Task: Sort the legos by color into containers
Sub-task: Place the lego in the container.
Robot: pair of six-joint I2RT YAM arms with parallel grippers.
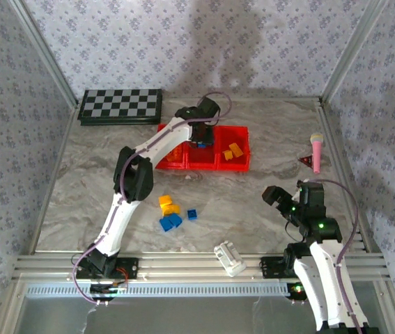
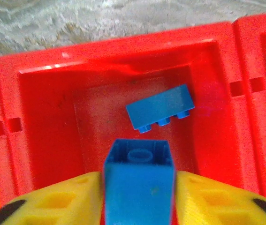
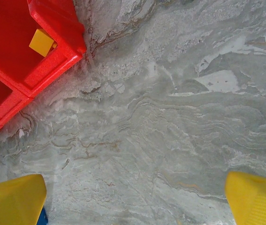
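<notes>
My left gripper [image 1: 203, 139] hangs over the middle one of the three joined red containers [image 1: 204, 165]. Between its yellow fingers [image 2: 62, 201] stands a blue lego [image 2: 140, 183], touching both pads, hollow underside facing out. Below it another blue lego [image 2: 160, 108] lies on the floor of the middle bin [image 2: 123, 54]. Orange legos [image 1: 173, 154] sit in the left bin and yellow ones [image 1: 233, 152] in the right bin. Loose yellow legos [image 1: 168, 204] and blue legos [image 1: 171, 222] lie on the table. My right gripper [image 1: 275, 197] stands open over bare table, nothing between its fingers [image 3: 11, 199].
A black-and-white checkerboard [image 1: 120, 106] lies at the back left. A white ribbed cylinder [image 1: 229, 257] rests near the front edge. A pink microphone toy [image 1: 317, 149] and a small red piece [image 1: 305, 161] lie at the right. The corner of the right bin [image 3: 53, 70] is in the right wrist view.
</notes>
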